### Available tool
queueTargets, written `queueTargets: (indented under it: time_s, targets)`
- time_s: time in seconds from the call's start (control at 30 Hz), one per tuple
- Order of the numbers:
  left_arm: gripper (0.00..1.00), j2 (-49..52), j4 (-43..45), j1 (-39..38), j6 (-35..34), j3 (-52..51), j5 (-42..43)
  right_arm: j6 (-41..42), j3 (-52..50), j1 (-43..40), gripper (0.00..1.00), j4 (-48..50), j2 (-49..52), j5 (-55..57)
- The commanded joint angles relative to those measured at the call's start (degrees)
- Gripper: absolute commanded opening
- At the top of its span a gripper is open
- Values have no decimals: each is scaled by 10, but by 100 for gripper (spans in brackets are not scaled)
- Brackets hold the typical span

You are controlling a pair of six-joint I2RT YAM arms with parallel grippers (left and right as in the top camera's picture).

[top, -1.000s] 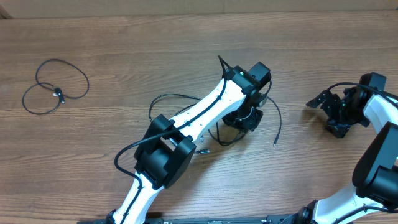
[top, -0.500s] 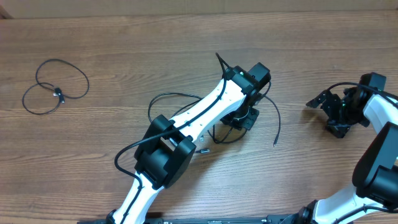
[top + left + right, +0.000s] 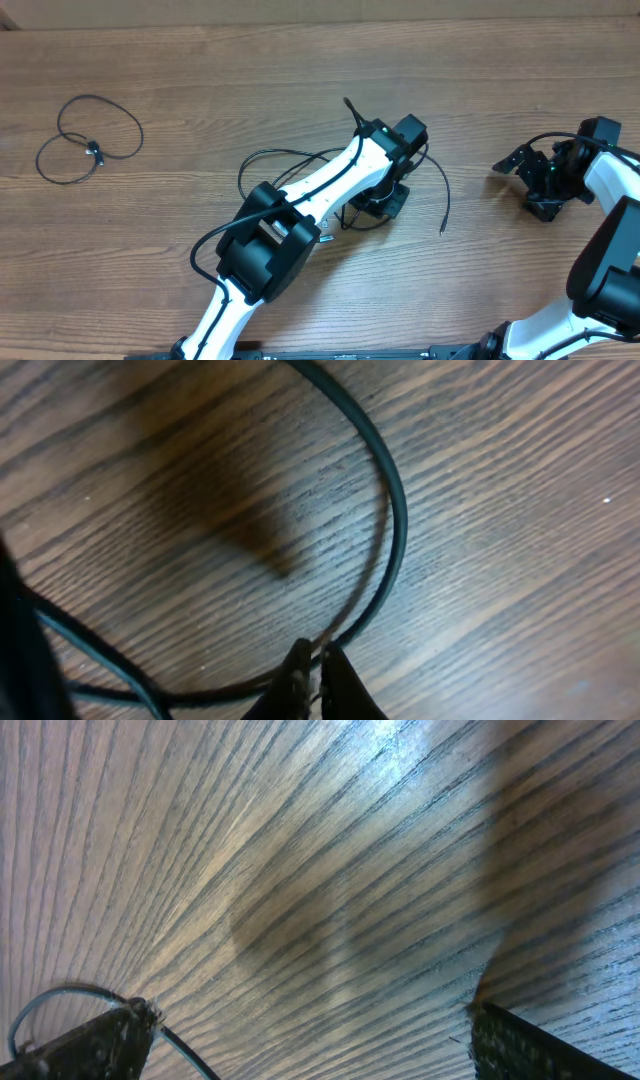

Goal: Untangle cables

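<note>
Overhead view: the left gripper (image 3: pixel 385 200), pinched tight on one strand of the black cables (image 3: pixel 447 200) looped around it, may lose that thin strand or tighten the tangle when pulling; the right gripper (image 3: pixel 527 185), well apart from it, gapes wide and empty.

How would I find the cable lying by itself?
On the wooden table, look far left. A thin black cable lies in two loops meeting at a small plug; unlike the tangle mid-table under the left arm, it sits alone.
</note>
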Motion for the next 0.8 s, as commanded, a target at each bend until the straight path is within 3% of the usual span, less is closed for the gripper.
queueTargets:
  time_s: [0.0,0.47,0.77]
  targets:
    - [9,6,5,3,-5,-9,7,-3,14,-1,100,2,1,4]
    - [21,7,18,3,-4,-9,12,-3,14,-1,100,2,1,4]
    - [26,11,36,2,34,-9,65,-3,14,-1,100,2,1,4]
